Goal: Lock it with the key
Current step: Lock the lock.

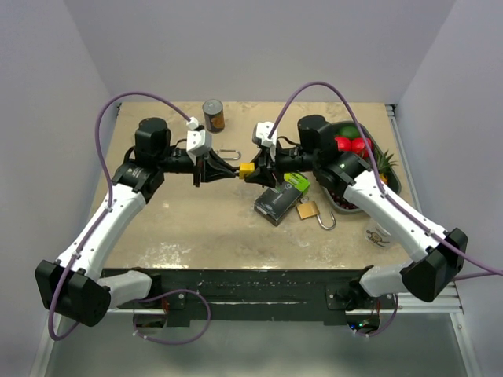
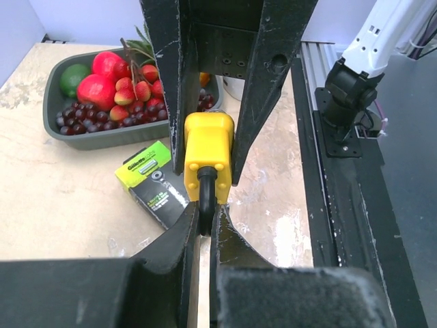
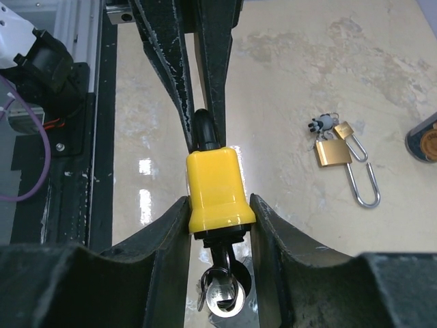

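- We see bright, even overhead light; shadows on the glossy beige stone-patterned worktop [image 1: 196, 228] are faint and soft.
- White glare patches mark it in the right wrist view.
- Both wrist views blur along the bottom.

The yellow padlock [image 1: 247, 169] is held above the table at the centre of the top view, lying on its side. Its blocky yellow body is clamped on two sides by the right gripper [image 3: 218, 205]. Its black shackle [image 2: 207, 198] points toward frame left, pinched by the left gripper [image 2: 206, 216]. A silver key [image 3: 220, 292] sticks out of the body's base, at the bottom of the right wrist view.
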Robot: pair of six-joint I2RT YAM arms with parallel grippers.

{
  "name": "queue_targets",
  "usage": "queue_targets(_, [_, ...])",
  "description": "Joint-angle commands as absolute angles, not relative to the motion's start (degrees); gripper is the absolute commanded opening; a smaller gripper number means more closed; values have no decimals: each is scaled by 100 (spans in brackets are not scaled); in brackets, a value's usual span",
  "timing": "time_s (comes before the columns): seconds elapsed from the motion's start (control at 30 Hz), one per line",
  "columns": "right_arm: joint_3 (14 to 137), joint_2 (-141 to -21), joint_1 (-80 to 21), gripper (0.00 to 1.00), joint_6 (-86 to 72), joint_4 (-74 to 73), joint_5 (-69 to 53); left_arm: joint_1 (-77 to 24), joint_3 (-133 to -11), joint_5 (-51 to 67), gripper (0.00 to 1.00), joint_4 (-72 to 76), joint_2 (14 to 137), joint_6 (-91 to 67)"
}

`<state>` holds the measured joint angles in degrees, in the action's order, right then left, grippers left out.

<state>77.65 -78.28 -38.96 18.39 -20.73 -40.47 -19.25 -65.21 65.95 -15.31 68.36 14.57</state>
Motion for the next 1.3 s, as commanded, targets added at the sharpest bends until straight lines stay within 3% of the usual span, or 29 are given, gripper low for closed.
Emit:
queue_targets(0.0, [8270,-8129,-4210,0,1529,-835,-4957,-2592,-6460,7110,0,-299,6873,1248])
queue_targets(0.43, [8402,-8253,-4307,0,1793,-738,-5353,-2733,-6416,7225,0,-254,7040,1212])
queue_targets(0.7, [8367,-8086,-4298,0,1943,-826,-5282,-2725,-6935,6953,0,-2539,7409,2795])
queue_targets(1.27, [8200,-8104,-4351,0,1555,-79,-5309,-3015,-6539,6724,0,-1239,7594,1917])
